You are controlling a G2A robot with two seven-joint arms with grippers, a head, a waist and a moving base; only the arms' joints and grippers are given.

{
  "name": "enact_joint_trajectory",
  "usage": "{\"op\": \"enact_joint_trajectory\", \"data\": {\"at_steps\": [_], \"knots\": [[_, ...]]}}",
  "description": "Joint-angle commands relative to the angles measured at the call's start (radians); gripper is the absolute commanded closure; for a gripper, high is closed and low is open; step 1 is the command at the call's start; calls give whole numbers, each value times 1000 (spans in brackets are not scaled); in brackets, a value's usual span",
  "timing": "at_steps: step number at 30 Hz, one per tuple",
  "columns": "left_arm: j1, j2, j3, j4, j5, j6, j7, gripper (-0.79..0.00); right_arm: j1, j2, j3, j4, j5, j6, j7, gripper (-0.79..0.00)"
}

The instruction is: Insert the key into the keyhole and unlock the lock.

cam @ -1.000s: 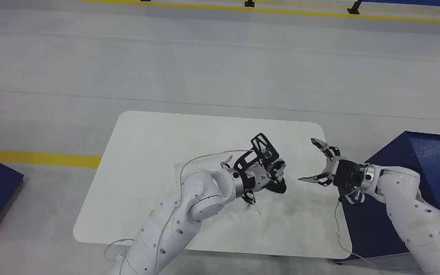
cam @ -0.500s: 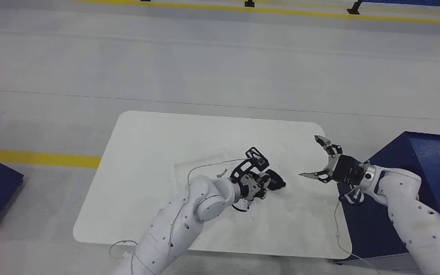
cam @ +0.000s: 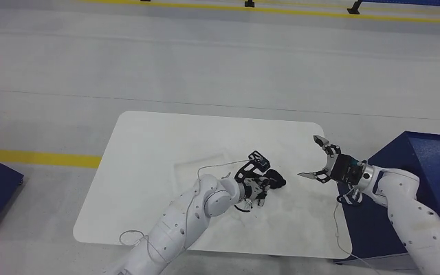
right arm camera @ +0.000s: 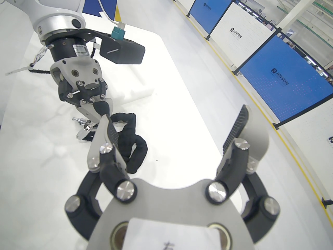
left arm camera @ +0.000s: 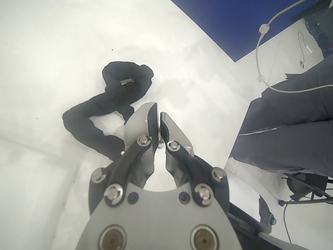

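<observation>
While the left gripper (left arm camera: 158, 113) is low over the table (cam: 151, 179) between its middle and its right edge, its fingers are pressed together on a thin silver piece that looks like the key (left arm camera: 159, 130). Only the edge of that piece shows between the pads, so its shape cannot be told. The lock (left arm camera: 114, 100), a chain in a black fabric sleeve, lies in loose bends on the table below the gripper's fingertips, on the side toward the right edge. In the top view it is a dark lump (cam: 275, 180) right by the gripper's tip. Small silver metal parts (right arm camera: 83, 127) lie on the table under the left gripper, next to one end of the chain. Whether they belong to the lock or to the key cannot be told, and the keyhole cannot be made out. The right gripper (cam: 309, 158) hangs over the table near its right edge with its fingers spread wide. It holds nothing, points toward the lock, and is near it but apart from it.
</observation>
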Motion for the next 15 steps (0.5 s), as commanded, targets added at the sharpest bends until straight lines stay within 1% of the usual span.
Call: {"op": "enact_joint_trajectory", "data": {"at_steps": [1, 4, 7, 10, 14, 15], "knots": [[-1, 1, -8, -10, 6, 0, 19, -785, 0, 0, 0, 0, 0, 0, 0, -785], [14, 10, -29, -57, 25, 0, 36, -785, 0, 0, 0, 0, 0, 0, 0, -785], [53, 28, -64, -144, 52, -12, 53, -785, 0, 0, 0, 0, 0, 0, 0, -785], [124, 53, -117, -272, 85, -44, 96, -785, 0, 0, 0, 0, 0, 0, 0, -785], [255, 94, -211, -457, 153, -121, 195, -785, 0, 0, 0, 0, 0, 0, 0, -785], [278, 101, -226, -485, 163, -140, 218, -785, 0, 0, 0, 0, 0, 0, 0, -785]]}}
